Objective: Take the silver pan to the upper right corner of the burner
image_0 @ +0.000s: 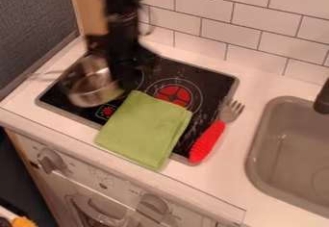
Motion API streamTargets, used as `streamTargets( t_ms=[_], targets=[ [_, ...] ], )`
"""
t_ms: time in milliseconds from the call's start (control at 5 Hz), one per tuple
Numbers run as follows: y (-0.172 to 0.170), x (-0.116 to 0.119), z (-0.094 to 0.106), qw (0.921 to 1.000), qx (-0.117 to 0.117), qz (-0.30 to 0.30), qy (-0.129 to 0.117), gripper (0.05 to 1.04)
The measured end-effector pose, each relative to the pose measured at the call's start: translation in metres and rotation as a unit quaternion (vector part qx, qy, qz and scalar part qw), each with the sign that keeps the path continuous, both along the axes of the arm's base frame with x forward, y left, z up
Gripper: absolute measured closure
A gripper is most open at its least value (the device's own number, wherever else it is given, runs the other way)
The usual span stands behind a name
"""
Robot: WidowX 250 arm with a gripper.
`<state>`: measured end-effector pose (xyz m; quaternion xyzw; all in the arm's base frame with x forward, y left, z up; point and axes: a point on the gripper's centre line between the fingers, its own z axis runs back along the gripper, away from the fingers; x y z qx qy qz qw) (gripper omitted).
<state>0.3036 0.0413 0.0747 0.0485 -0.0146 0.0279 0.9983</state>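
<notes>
The black gripper (120, 71) hangs over the left part of the stove, blurred and dark against the black burner plate (215, 84). Just to its left, the silver pan (92, 87) is held by the gripper over the plate's left side, its upper right part overlapped by the gripper. The burner plate's upper right corner lies to the right of the gripper, beyond the red ring mark.
A folded green cloth (145, 129) covers the front middle of the burner plate. A fork with a red handle (208, 143) lies along its right edge. The grey sink (292, 149) is at the right, and a tiled wall (241, 29) stands behind.
</notes>
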Motion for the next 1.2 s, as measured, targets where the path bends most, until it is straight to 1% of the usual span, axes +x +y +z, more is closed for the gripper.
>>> streamTargets(
  t_ms=[200, 400, 600, 800, 1000, 1200],
  targets=[
    [-0.046, 0.036, 0.022, 0.9955, 0.007, -0.092, -0.022, 1.009],
    [-0.099, 0.067, 0.017, 0.9848, 0.011, -0.172, -0.024, 1.009],
    [-0.139, 0.079, 0.001, 0.9789, 0.017, -0.204, -0.008, 1.009],
    [-0.14, 0.077, -0.018, 0.9796, 0.021, -0.2, 0.012, 1.009],
    [-0.137, 0.074, -0.041, 0.9784, 0.025, -0.201, 0.039, 1.01],
    [-0.122, 0.068, -0.05, 0.9787, 0.031, -0.196, 0.054, 1.01]
  ],
)
